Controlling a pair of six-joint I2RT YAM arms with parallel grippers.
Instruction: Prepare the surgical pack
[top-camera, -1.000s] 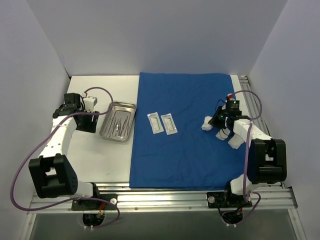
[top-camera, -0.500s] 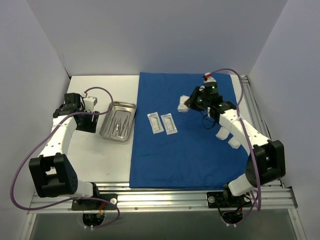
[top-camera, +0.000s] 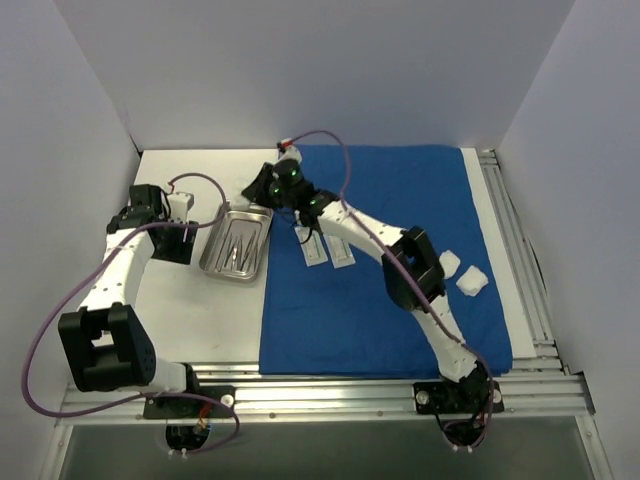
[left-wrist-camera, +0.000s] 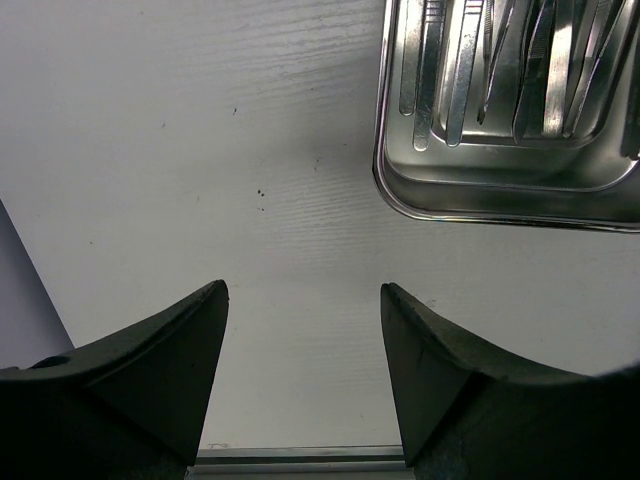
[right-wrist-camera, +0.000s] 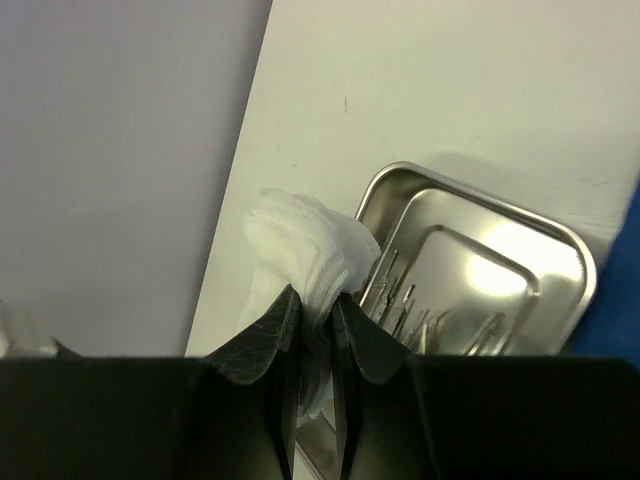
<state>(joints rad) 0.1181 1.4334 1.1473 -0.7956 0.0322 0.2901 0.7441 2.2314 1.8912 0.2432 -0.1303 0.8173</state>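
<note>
Nearest me, the blue drape (top-camera: 400, 320) lies flat on the white table (top-camera: 180, 320), with two loose white wads (top-camera: 448, 263) (top-camera: 472, 281) near its right edge. Further in, two white sachets (top-camera: 312, 246) (top-camera: 340, 247) sit side by side on the cloth. Just off its left edge is the steel tray (top-camera: 215, 258), thin instruments (left-wrist-camera: 470, 60) inside. The left gripper (left-wrist-camera: 303, 300) hangs beside the tray, jaws wide apart and holding nothing. Beyond, the right gripper (right-wrist-camera: 315, 305), reaching across, pinches a gauze wad (right-wrist-camera: 305, 245) above the tray's far end.
</note>
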